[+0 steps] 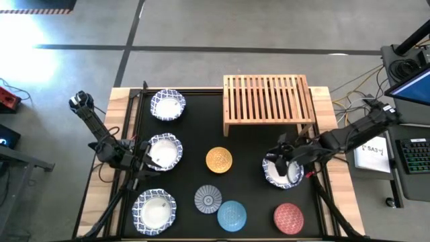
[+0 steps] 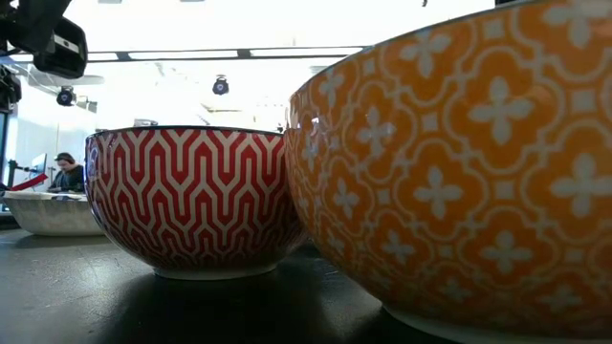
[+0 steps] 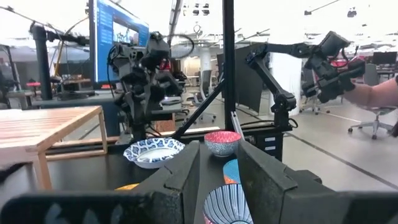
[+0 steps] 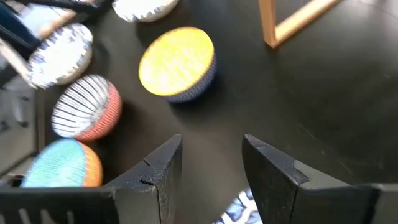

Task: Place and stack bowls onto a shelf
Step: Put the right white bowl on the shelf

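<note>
The right hand (image 1: pixel 285 163) hangs over the white bowl (image 1: pixel 283 172) on the right of the desk (image 1: pixel 248 144), just near of the shelf (image 1: pixel 267 101). Its fingers (image 4: pixel 272 168) are spread apart, with the bowl's blue rim showing below the gap between them; they hold nothing.

The left hand (image 1: pixel 142 153) sits at the left edge of the middle white bowl (image 1: pixel 164 152) on the left side. Its fingers (image 3: pixel 261 180) are parted too, and nothing is gripped.

The shelf stands empty at the far side, right of centre. Two more white bowls lie on the left, one far (image 1: pixel 167 105) and one near (image 1: pixel 154 210). The yellow bowl (image 1: pixel 219 160) rests mid-desk. Along the near edge sit the grey-blue bowl (image 1: pixel 208 199), the light blue bowl (image 1: pixel 232 215) and the red bowl (image 1: pixel 289 218).
</note>
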Robot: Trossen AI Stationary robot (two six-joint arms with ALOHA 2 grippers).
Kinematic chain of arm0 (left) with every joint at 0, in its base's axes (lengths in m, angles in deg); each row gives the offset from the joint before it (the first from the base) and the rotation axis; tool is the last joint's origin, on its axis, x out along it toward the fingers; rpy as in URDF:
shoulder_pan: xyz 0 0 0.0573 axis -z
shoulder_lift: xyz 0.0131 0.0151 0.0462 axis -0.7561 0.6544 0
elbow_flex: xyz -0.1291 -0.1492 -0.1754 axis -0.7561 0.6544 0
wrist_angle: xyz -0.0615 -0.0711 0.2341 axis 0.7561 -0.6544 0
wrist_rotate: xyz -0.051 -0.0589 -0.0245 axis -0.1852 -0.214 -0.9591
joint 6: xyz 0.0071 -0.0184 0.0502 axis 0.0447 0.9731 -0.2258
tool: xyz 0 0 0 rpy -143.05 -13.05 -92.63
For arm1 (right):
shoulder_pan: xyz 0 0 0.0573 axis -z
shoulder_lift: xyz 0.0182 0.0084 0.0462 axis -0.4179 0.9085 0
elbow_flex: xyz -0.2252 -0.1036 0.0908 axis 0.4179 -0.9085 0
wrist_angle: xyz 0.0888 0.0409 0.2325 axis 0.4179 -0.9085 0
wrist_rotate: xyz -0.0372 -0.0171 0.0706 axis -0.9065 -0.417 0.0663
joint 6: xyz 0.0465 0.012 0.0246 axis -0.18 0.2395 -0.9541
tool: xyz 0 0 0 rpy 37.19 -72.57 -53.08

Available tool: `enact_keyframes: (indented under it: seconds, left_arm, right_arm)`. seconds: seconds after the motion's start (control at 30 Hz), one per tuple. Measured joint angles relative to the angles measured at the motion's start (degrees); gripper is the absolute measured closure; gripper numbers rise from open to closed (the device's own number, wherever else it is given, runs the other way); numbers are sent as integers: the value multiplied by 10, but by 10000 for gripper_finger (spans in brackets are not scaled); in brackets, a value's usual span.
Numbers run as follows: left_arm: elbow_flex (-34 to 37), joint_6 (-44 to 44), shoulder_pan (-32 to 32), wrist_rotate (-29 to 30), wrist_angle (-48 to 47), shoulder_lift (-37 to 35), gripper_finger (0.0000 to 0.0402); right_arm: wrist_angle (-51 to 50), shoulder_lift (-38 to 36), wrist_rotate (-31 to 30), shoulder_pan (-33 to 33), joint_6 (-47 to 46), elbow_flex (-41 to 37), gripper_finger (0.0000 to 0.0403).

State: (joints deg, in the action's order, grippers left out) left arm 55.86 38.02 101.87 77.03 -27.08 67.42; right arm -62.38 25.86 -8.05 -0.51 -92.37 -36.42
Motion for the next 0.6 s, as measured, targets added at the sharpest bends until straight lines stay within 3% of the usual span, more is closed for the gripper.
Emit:
enact_keyframes:
  seconds: [0.23,0.43,0.5,0.6]
  left_arm:
    - [0,-86,-8,1,85,0,311]
    - [0,-83,-22,4,123,-2,311]
    - [-4,-83,-26,24,135,-3,311]
    - [-19,-83,-28,104,135,-2,311]
  right_arm:
    - [-144,75,18,0,-140,58,248]
    - [-151,118,88,0,-227,61,248]
    - [-151,132,109,0,-260,64,248]
    - [-147,152,136,0,-317,68,248]
